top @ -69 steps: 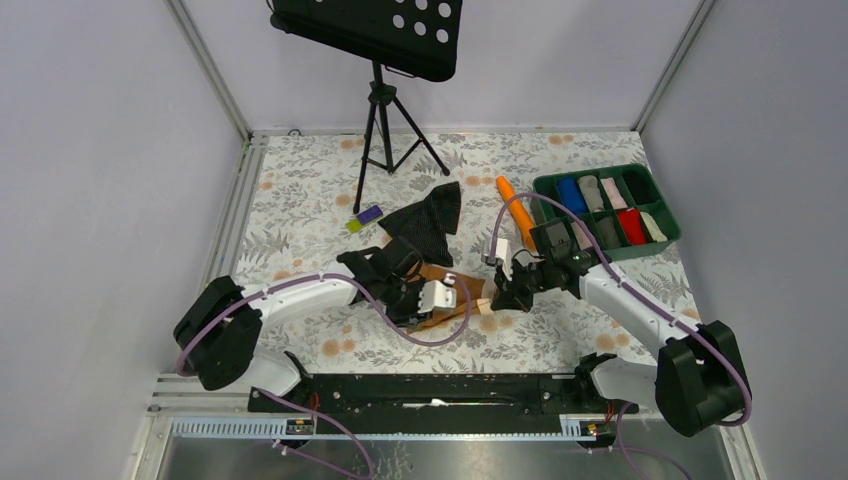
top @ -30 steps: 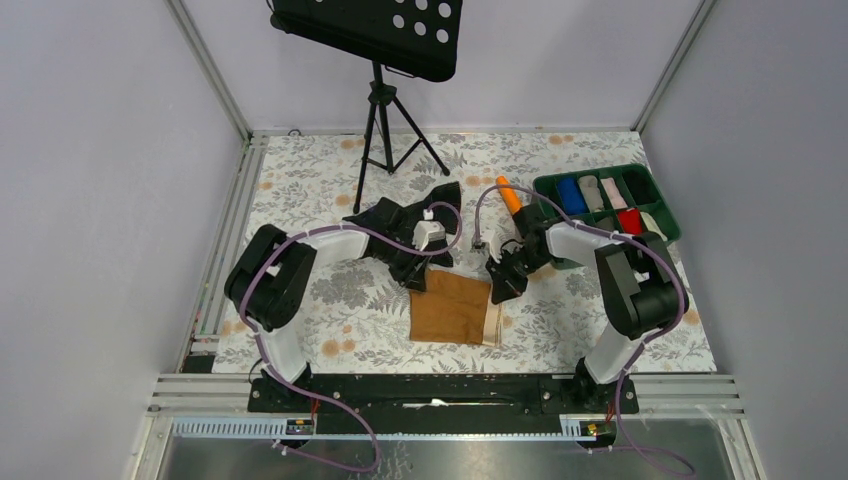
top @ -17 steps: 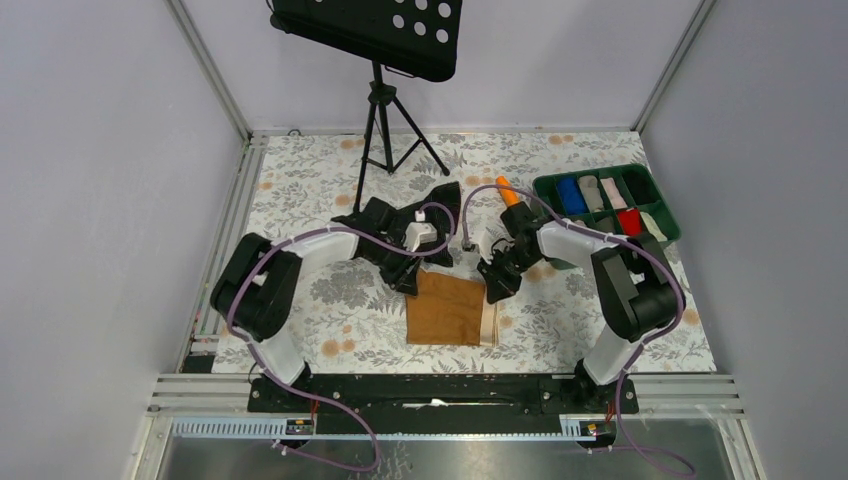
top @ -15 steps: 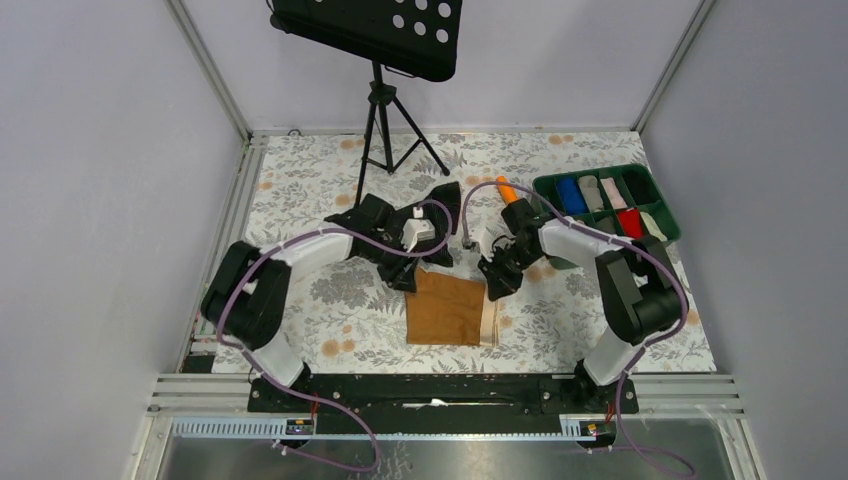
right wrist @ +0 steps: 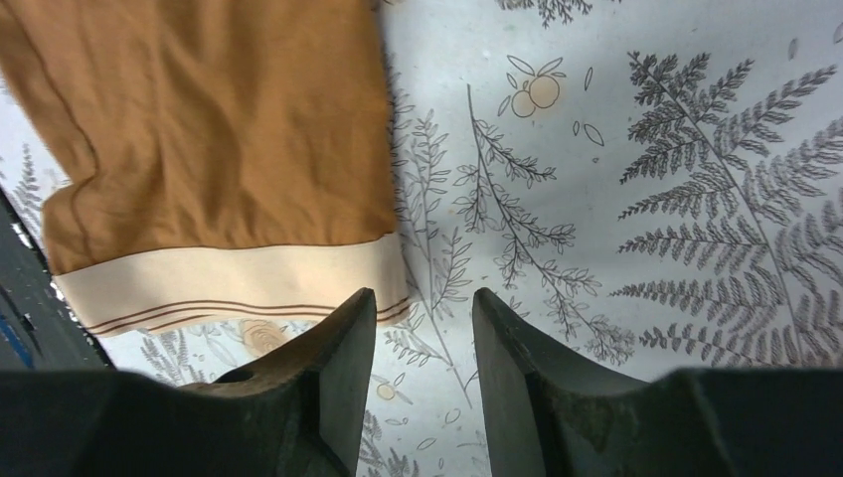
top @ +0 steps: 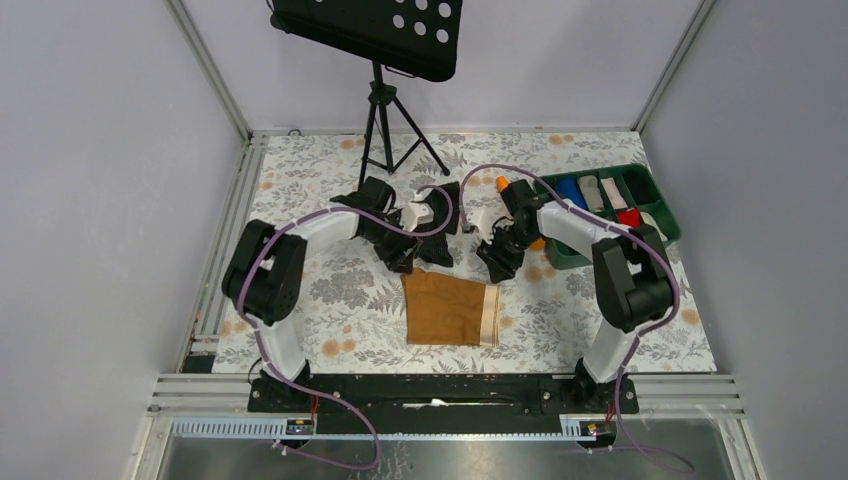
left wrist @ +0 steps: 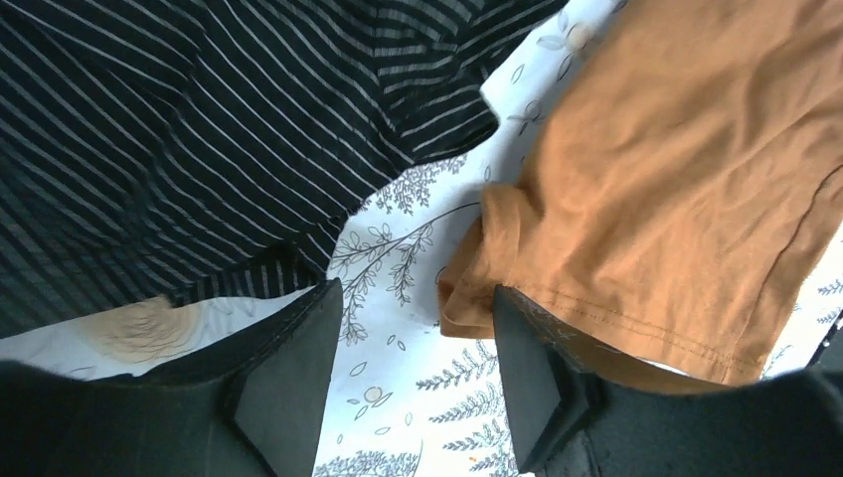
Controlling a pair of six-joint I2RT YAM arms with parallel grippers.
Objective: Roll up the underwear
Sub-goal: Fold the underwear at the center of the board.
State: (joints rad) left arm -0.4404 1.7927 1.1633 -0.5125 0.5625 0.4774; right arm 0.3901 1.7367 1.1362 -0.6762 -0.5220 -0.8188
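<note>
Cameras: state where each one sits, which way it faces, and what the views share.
Top external: fixed high behind the robot, looking down at the table; shows the left gripper, the right gripper and the underwear lying flat.
Left wrist: on the left wrist, looking down past its fingers at the underwear's corner and a black striped garment.
Right wrist: on the right wrist, looking down past its fingers at the underwear's waistband.
Shared: all three show the underwear and the table.

Floral-print table (top: 300, 190) carries brown underwear (top: 447, 308) lying flat, black striped garment (left wrist: 199, 119), green tray (top: 560, 256), orange cylinder (top: 502, 183), tripod stand (top: 378, 140).
</note>
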